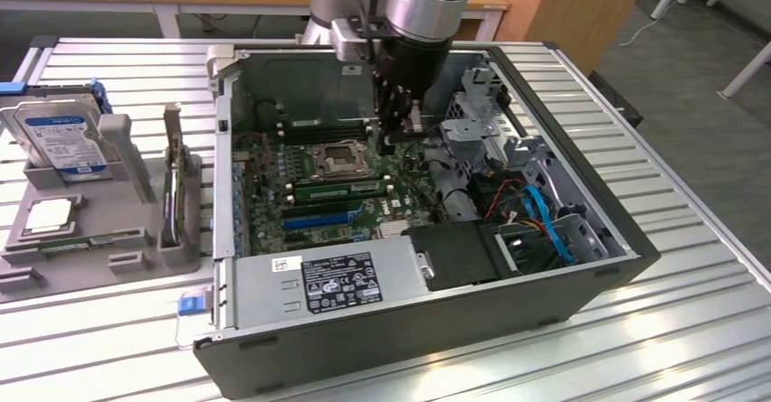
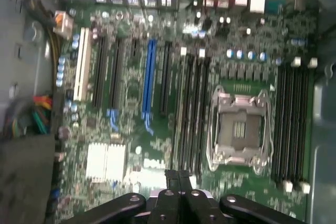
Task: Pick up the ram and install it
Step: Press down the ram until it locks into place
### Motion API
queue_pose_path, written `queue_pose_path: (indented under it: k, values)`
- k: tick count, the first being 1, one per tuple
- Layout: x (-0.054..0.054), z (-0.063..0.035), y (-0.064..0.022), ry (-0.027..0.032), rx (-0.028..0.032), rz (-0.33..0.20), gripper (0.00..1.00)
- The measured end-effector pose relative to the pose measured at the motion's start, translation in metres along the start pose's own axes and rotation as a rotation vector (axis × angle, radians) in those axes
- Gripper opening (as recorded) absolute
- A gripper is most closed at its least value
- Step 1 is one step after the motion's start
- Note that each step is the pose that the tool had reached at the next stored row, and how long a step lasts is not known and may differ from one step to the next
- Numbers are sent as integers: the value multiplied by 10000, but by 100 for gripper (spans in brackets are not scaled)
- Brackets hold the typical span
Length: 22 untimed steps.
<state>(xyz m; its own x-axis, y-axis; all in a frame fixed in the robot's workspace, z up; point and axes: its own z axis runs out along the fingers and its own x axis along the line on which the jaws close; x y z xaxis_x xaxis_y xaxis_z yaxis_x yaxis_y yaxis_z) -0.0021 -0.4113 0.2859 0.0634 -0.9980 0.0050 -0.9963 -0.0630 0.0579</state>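
I see the ram (image 1: pixel 343 186) as a long, thin, narrow green circuit-board stick inside the open computer case (image 1: pixel 579 286). It stands on its edge in one of the black memory slots on the motherboard (image 1: pixel 267 172). Its length runs from the exterior view's left to the exterior view's right, slightly slanted, in line with the slots around it. It sits just on the near side of the square CPU socket (image 1: pixel 339 157), close beside it but not touching. A blue expansion slot (image 1: pixel 320 215) lies nearer still, parallel to it. I cannot tell whether it is pressed fully home or whether its end clips are latched.
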Motion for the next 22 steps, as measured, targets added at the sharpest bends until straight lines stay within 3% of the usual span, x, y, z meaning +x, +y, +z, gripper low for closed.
queue_pose_path:
  k: [22]
  values:
    - [-2,398,-23,4,0,0,10]
